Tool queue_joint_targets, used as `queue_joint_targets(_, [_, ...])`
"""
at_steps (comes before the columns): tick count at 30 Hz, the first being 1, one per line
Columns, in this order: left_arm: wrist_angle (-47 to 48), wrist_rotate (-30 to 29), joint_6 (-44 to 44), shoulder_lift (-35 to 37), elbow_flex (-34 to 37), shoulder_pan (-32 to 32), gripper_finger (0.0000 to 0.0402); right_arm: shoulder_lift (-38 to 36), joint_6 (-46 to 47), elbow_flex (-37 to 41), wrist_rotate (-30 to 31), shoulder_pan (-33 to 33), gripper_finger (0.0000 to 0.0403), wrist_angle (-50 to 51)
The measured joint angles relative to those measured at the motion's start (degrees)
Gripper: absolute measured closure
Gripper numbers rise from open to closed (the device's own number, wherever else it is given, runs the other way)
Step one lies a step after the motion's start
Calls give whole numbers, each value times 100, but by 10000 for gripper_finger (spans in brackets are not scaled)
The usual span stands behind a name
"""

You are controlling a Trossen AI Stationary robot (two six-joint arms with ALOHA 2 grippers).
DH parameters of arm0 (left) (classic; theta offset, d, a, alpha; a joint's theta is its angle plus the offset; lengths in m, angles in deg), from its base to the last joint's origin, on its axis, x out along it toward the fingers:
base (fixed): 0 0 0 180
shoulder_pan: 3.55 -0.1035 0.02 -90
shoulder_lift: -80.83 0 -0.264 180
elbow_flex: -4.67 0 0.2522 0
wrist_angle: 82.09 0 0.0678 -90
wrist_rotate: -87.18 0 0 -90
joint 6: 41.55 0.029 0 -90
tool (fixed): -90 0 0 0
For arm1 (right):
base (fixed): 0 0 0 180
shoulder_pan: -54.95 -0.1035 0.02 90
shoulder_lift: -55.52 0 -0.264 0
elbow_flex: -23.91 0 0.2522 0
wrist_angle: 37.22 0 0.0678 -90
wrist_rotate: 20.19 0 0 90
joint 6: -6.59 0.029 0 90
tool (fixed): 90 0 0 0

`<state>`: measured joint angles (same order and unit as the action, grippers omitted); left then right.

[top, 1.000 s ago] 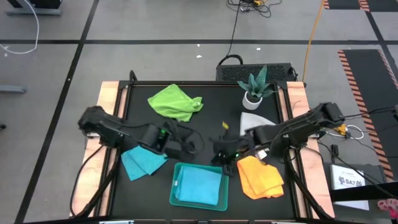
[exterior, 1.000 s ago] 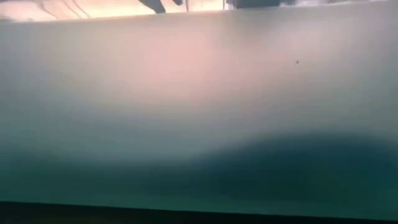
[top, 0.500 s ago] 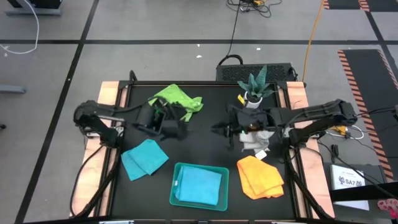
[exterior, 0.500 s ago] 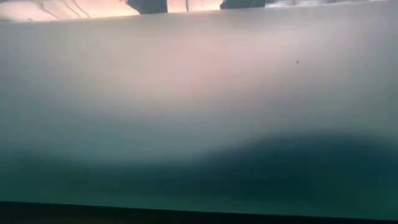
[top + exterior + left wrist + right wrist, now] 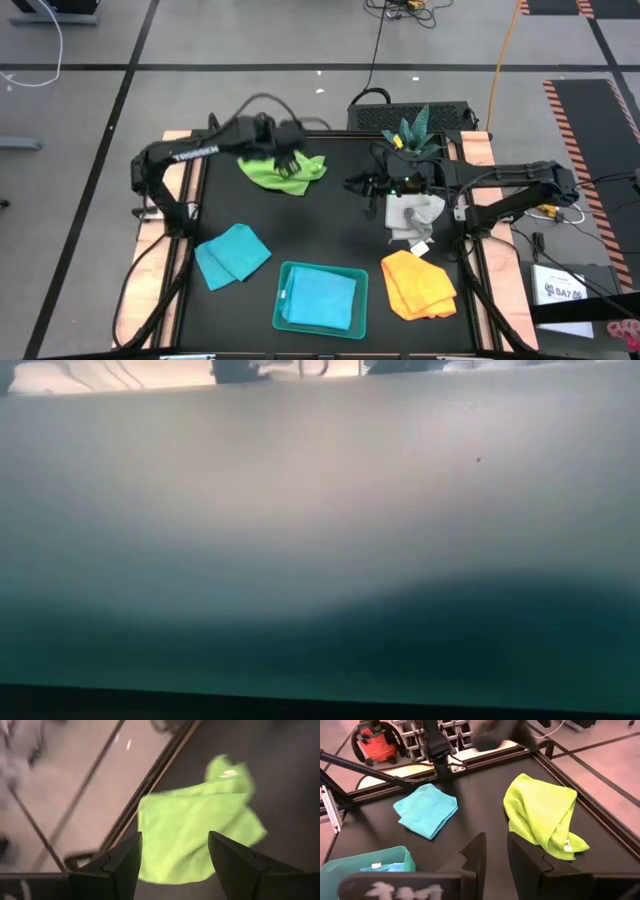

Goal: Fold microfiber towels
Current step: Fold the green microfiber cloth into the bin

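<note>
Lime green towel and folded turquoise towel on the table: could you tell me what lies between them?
Only bare black tabletop between lime green towel and turquoise towel, seen in the high view.

Even, bright overhead light; low view blocked and blurred

High view sharp with soft shadows, though the left arm point(image 5: 215, 145) smears; left wrist view motion-blurred, green towel point(image 5: 200, 830) soft

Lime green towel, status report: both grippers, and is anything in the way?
Left gripper open, above the lime green towel. Right gripper empty, jaws narrow, over bare tabletop. Green towel crumpled, unfolded. Nothing on it.
</note>
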<state>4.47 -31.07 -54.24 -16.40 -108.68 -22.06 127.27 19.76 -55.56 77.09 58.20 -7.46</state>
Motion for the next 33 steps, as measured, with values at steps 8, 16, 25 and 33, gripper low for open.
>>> queue_joint_targets(8, [114,738,-1003,-3,3,-1526,174,-258,-699,0,-305,402,335,497])
queue_joint_targets(16, [-1062,2818,1192,-15,2,-2153,174,-437,-966,0,-304,1071,335,1285])
queue_joint_targets(25, [-862,3286,2576,-690,1,-2486,174,-436,-857,0,-307,1565,335,1232])
queue_joint_targets(33, [-836,3766,3647,-1638,2,-2921,174,-435,-556,0,-292,1972,335,1059])
